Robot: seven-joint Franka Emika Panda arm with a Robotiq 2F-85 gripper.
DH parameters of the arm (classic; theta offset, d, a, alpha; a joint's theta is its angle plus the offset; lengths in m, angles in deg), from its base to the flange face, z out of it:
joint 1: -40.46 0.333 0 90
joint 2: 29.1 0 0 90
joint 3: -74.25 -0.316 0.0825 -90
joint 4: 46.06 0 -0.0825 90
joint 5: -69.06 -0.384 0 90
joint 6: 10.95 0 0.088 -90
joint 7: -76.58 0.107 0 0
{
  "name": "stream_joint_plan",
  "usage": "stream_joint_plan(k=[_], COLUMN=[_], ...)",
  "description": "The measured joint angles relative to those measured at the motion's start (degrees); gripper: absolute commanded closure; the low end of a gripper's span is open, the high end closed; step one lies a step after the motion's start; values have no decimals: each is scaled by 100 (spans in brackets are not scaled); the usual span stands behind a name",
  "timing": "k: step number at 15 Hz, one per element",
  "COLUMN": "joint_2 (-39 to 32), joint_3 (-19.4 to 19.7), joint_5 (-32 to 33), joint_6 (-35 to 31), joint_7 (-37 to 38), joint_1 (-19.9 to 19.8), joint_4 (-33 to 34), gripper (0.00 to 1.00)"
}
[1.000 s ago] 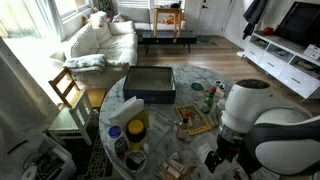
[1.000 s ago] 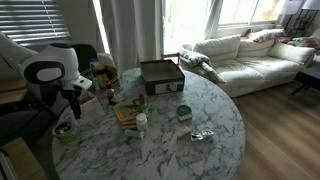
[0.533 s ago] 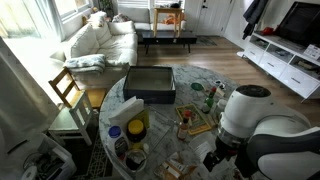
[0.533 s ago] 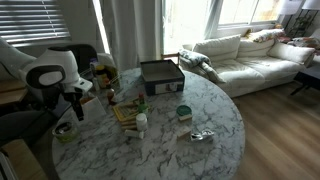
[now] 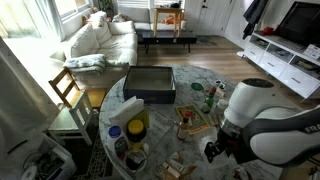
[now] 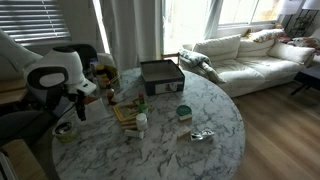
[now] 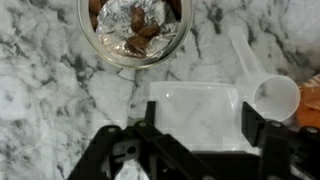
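In the wrist view my gripper (image 7: 186,135) is partly closed, its jaws against either side of a clear, square plastic container (image 7: 195,108) that lies on the marble table (image 7: 40,90). The jaws touch it. A glass bowl (image 7: 133,28) with brown pieces on foil sits just beyond the container. A white plastic scoop (image 7: 274,96) lies beside it. In both exterior views the gripper (image 5: 214,151) (image 6: 78,108) hangs low over the table, and the arm hides what is under it.
A dark box (image 5: 150,83) (image 6: 161,75) stands at the table's far edge. Around it are a wooden board (image 6: 127,112), a small white bottle (image 6: 141,123), a green-lidded tin (image 6: 183,112), crumpled foil (image 6: 202,134), a green bottle (image 5: 208,100) and a yellow jar (image 5: 137,127). A sofa (image 6: 250,55) stands behind.
The arm has shifted slightly above the table edge. The jaws have closed and the plastic container has been taken hold of.
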Motion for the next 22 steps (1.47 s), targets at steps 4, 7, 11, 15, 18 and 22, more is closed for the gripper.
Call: stream_joint_plan(k=[4, 7, 11, 15, 18, 22], joint_2=[100, 218, 259, 174, 138, 136], joint_3=[268, 499, 821, 1133, 1221, 1186], joint_5=[-1438, -2268, -3289, -4222, -4483, -4535], joint_6=[603, 1270, 1984, 2569, 2715, 2748], joint_7=[-656, -948, -1333, -1685, -1772, -1770], joint_1=[-237, -406, -644, -925, -1039, -1037], joint_4=[136, 270, 374, 366, 367, 372], gripper=[45, 45, 45, 45, 20, 45])
